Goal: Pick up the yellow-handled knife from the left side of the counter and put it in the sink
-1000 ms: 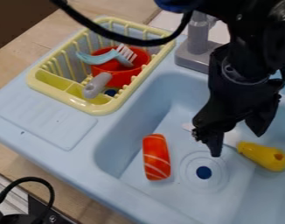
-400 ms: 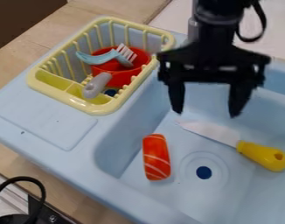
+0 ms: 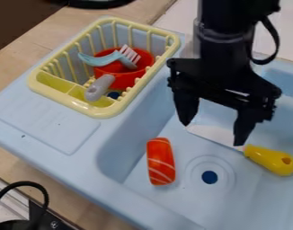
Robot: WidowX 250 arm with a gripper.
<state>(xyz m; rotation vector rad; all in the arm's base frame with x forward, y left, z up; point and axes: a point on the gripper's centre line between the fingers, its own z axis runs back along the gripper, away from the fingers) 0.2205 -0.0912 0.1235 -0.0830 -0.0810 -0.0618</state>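
Hanging over the blue sink (image 3: 132,146), the black gripper (image 3: 212,134) has its two jaws wide apart, and it holds nothing. It is right by the knife (image 3: 255,153), with one tip over the blade (image 3: 210,133) near the handle. I can't tell if they touch. The knife lies on the sink floor. It is long and goes on a slant: the white blade points up and left, and the yellow handle (image 3: 273,161) points down and right. The sink floor spreads below the knife, round the dark drain hole (image 3: 209,177), to the orange stripy piece (image 3: 161,161). The sink's side wall goes up left of that piece. The yellow basket (image 3: 99,112) sits past the edge, up and left.
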